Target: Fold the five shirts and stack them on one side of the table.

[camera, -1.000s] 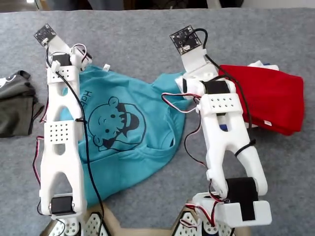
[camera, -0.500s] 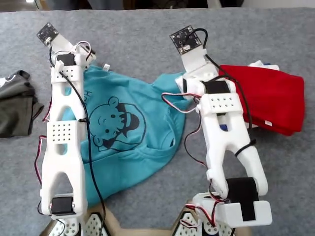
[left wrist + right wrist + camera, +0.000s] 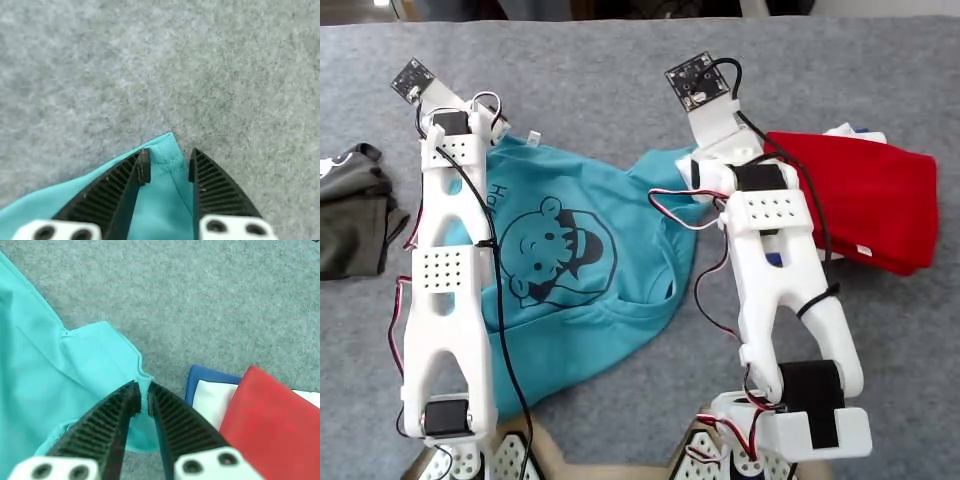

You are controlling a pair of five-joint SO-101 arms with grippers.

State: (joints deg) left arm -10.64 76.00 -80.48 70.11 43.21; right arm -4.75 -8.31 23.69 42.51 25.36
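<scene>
A teal shirt [image 3: 620,215] with a bear print lies spread and rumpled on the grey table between my two arms. My left gripper [image 3: 167,165] is at the shirt's far left corner. Its fingers are open a little, with the teal corner [image 3: 162,197] lying between them on the felt. My right gripper [image 3: 144,397] is shut on the shirt's far right sleeve edge [image 3: 100,355]. A folded red shirt [image 3: 870,200] lies at the right on top of other folded items, blue [image 3: 202,377] and white [image 3: 215,402]. A dark olive shirt [image 3: 350,215] lies crumpled at the left edge.
The table is covered in grey felt [image 3: 590,80], and the far strip beyond both grippers is bare. The right arm [image 3: 780,270] stands close to the red stack. The arm bases sit at the near edge.
The left arm's wrist shifted slightly at the shirt's far left corner. The right arm and the shirts have not moved.
</scene>
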